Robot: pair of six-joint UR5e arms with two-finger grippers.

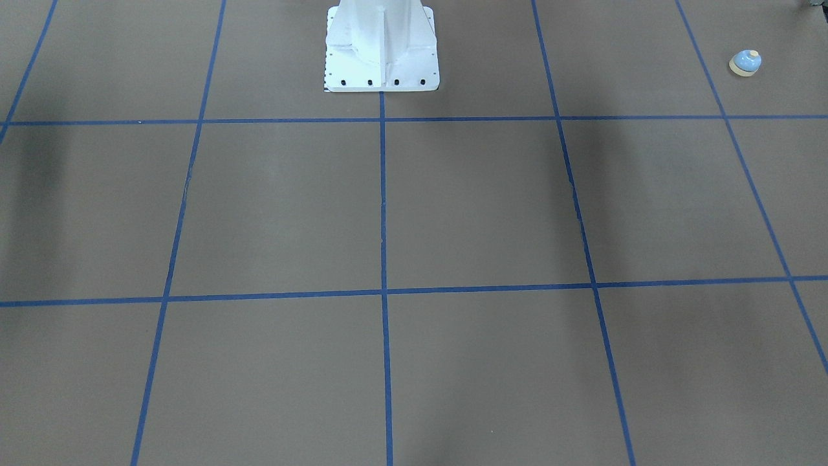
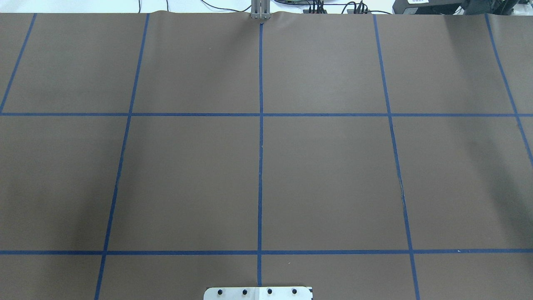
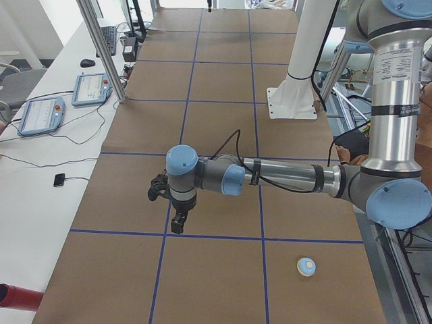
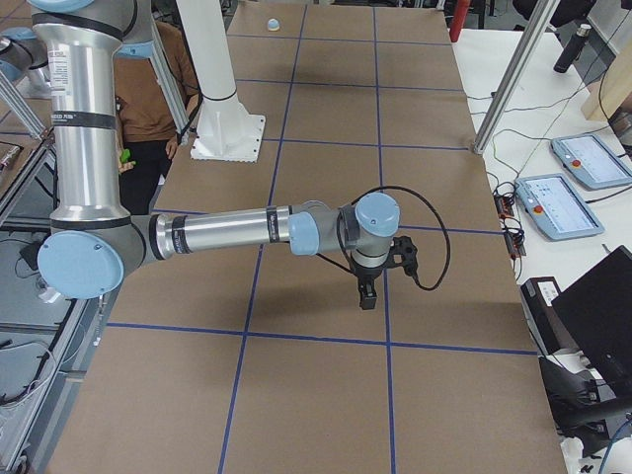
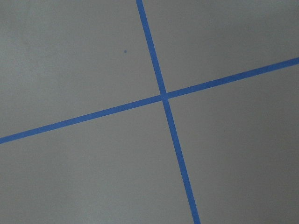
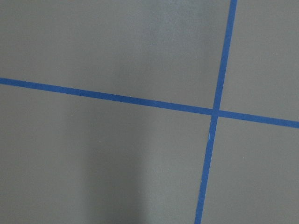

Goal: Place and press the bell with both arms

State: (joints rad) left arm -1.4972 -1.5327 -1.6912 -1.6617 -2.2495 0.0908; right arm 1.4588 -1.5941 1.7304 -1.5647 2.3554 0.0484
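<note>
Although both arms reach out over the table (image 1: 491, 207), neither pincer shows in any view but the two side ones, so whether each is parted or closed cannot be told. Item 1, bell (image 1: 745, 63): light-blue dome on a cream base with a cream button, standing upright on the brown table surface, on the robot's left side near that end of the table, inside a grid square and clear of the lines; nothing touches it. Item 2, left arm (image 3: 290, 177): forearm stretched level across the table, wrist bent down. Item 3, left gripper (image 3: 177, 221): black, pointing downward above the surface close to a taped line, well apart from the bell. Item 4, right arm (image 4: 227, 232): forearm level over the table, wrist turned down. Item 5, right gripper (image 4: 368, 293): black, pointing downward above the surface, holding nothing visible. Item 6, blue tape grid (image 2: 260, 166): lines dividing the brown surface into squares; each wrist view shows only one crossing of two lines, with no fingers in frame. Item 7, white pedestal (image 1: 381, 58): bolted at the robot's edge of the table, on the centre line. Item 8, teach pendants (image 4: 558, 205): two, lying on the white bench beside the far edge of the table. Item 9, person (image 4: 148, 89): brown shirt, behind the pedestal, partly hidden by the right arm's upright column.
</note>
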